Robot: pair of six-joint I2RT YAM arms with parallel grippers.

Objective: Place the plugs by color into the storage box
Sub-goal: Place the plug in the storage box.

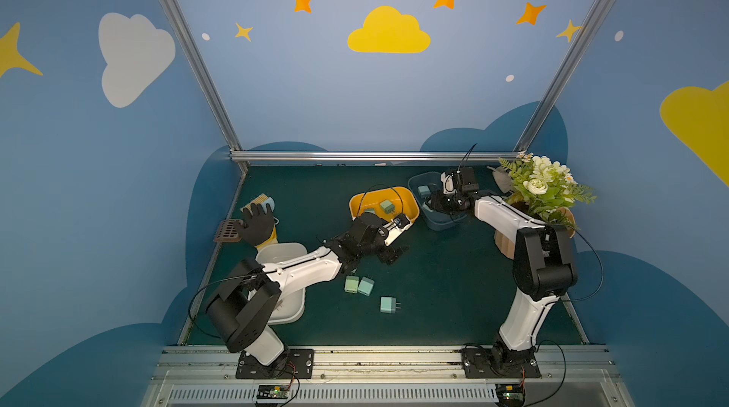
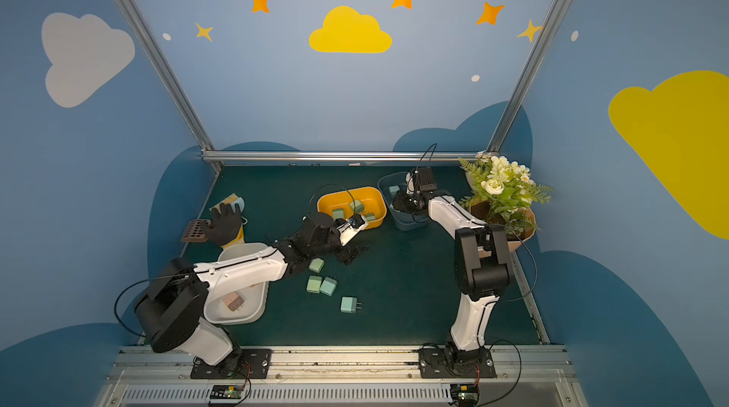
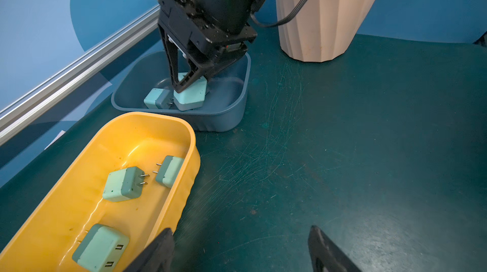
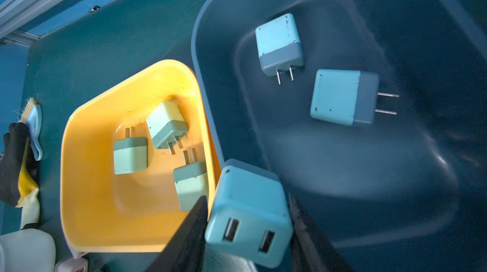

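Nearest the robot's bases, on its left, the white bin (image 2: 258, 308) holds a pink plug (image 2: 234, 301) lying on its side. Just to the right of it, four loose plugs (image 2: 316, 265) (image 2: 313, 284) (image 2: 328, 286) (image 2: 348, 304) lie on the dark green mat (image 1: 453, 298). Three of them are close together and one is a little apart, and their shades, between green and teal, are hard to tell from above. Past them, the left gripper (image 3: 241, 252) hangs over bare mat beside the yellow bin (image 3: 184, 194), its fingers spread wide with nothing between them. In that bin lie three light green plugs (image 3: 123, 183) (image 3: 170, 171) (image 3: 101, 247), all apart from each other. Beside it, farther back, stands the blue bin (image 3: 218, 120). The right gripper (image 4: 247, 197) reaches down into it with a finger on each side of a teal-blue plug (image 4: 250, 212); whether they pinch it or merely flank it cannot be told. Two more teal-blue plugs (image 4: 279, 45) (image 4: 342, 96) lie on the floor of the blue bin. At the far right stands a ribbed pot (image 3: 324, 15) of white flowers (image 1: 540, 184), and at the far left lie a black glove (image 1: 256, 223) and a brush (image 1: 260, 200).
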